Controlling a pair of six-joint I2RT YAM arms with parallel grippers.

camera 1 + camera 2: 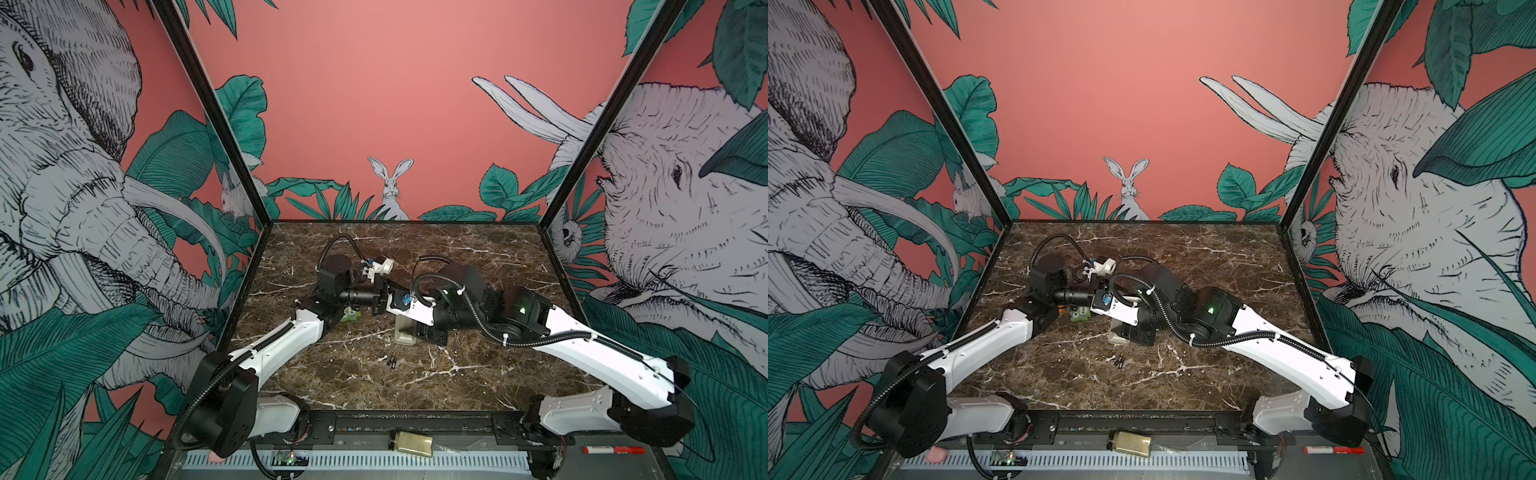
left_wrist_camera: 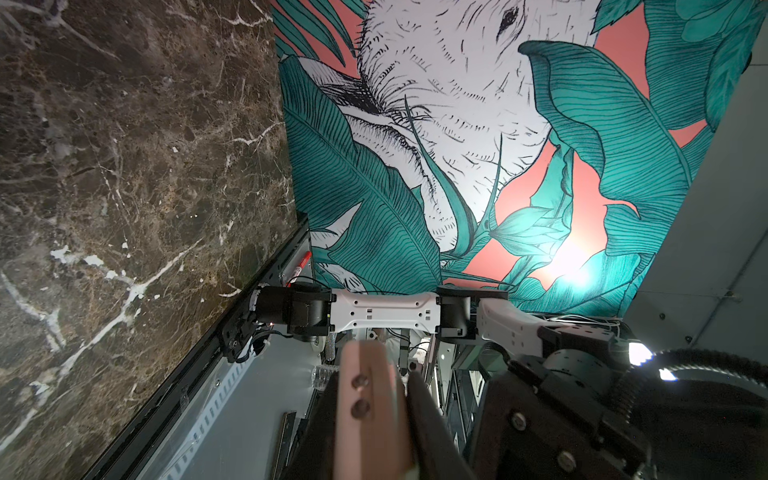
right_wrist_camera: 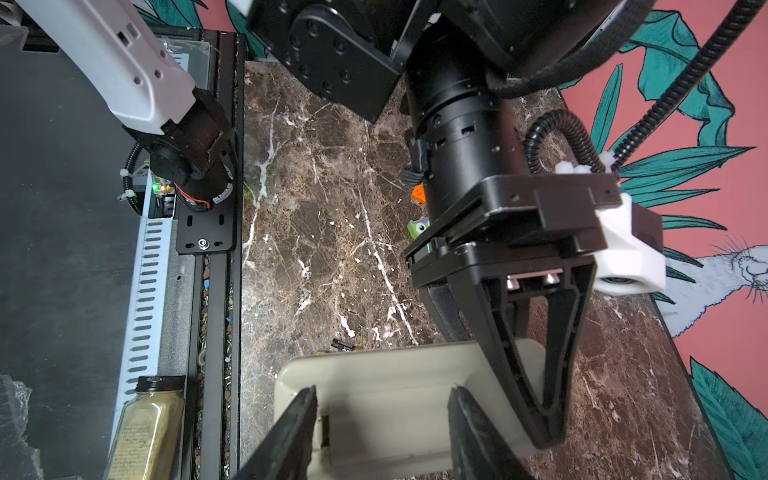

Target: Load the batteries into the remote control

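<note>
The remote control (image 3: 386,374) lies back-up on the marble, a grey-beige slab, partly under the right wrist in both top views (image 1: 404,334) (image 1: 1116,336). My right gripper (image 3: 382,388) hovers over its back with the jaws apart, spaced along its length. A dark slot of the recess (image 3: 324,432) sits by one finger. The left gripper (image 3: 542,436) (image 1: 379,303) is shut, its tip raised and pointing across at the right arm. The batteries (image 1: 390,360) (image 1: 1120,360) lie loose together in front of the remote. One dark battery (image 3: 343,345) shows just past its edge.
A green owl-faced block (image 1: 350,314) (image 3: 419,226) and a small orange piece (image 3: 419,194) sit under the left arm. A spice jar (image 1: 411,441) and a red marker (image 1: 613,450) lie off the table, on the front rail. The two wrists nearly touch mid-table.
</note>
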